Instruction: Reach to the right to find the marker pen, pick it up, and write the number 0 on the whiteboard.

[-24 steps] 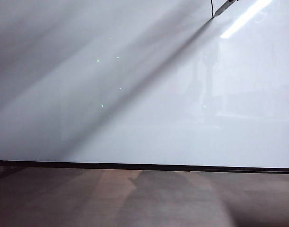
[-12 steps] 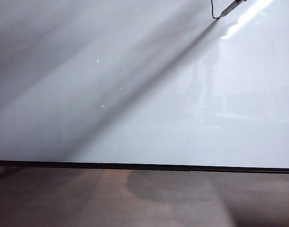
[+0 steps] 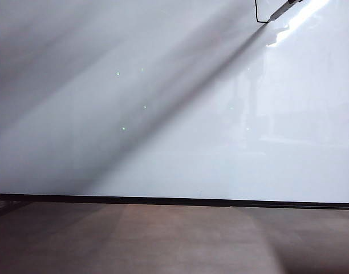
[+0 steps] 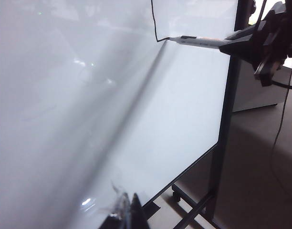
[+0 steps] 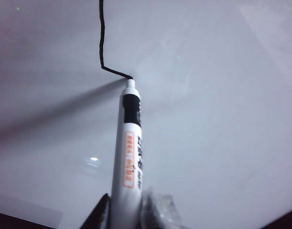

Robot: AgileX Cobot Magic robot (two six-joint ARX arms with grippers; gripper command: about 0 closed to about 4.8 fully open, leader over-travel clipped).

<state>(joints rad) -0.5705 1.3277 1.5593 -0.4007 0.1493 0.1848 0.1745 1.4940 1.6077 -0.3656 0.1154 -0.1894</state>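
Marker pen [image 5: 127, 157] tip on whiteboard [image 3: 163, 114], upper right

Right gripper [image 5: 124, 212] fingers clamped on the pen, tip at the end of a black line [image 5: 102, 43]; left gripper [image 4: 127, 214] near the board's lower edge, finger state cannot be told

the whiteboard [image 3: 163, 125] is a flat wall ahead; most of its face lies bare, open for passing along it. at its upper right corner the right tool [image 5: 124, 210], clamped on the pen [image 5: 129, 143], presses the tip to the board beside the drawn line [image 5: 102, 43]. the left tool [image 4: 129, 214] sits low near the board's black bottom edge. the stand post [image 4: 224, 124] blocks the right edge; the floor [image 3: 174, 240] below is open.
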